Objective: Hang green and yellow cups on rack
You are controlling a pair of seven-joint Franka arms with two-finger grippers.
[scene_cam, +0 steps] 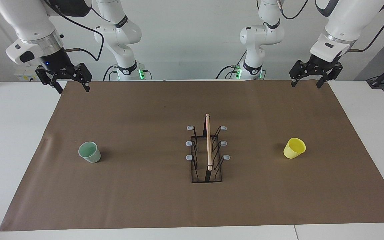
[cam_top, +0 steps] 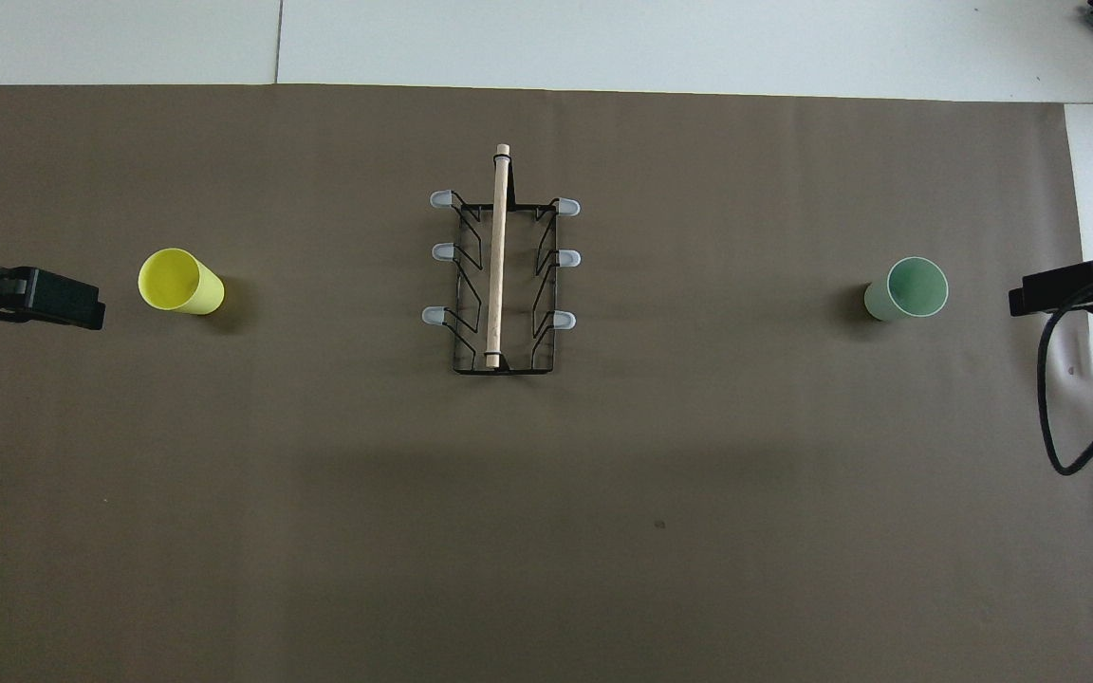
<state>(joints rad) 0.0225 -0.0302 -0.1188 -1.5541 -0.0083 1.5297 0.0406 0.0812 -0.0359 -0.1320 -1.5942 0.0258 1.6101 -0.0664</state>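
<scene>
Rack point(scene_cam: 207, 151): black wire frame at the middle of the brown mat, its light wooden rod along the top running away from the robots; six grey-tipped prongs, three per side, all bare.
Green cup point(scene_cam: 89, 152): pale mint, standing upright with mouth up on the mat, toward the right arm's end of the worktop, well apart from the rack.
Yellow cup point(scene_cam: 294, 148): bright yellow, upright with mouth up, toward the left arm's end of the worktop, well apart from the rack; about as far from the robots as the green cup.
Right gripper point(scene_cam: 73, 87): raised in the air over the mat's side, about as far from the robots as the green cup, at the right arm's end; fingers spread, holding nothing.
Left gripper point(scene_cam: 307, 83): raised over the mat's side, about as far from the robots as the yellow cup, at the left arm's end; fingers spread, holding nothing.
Mat point(scene_cam: 145, 110): brown sheet covering most of the white worktop point(scene_cam: 18, 110); carries the rack and both cups.
</scene>
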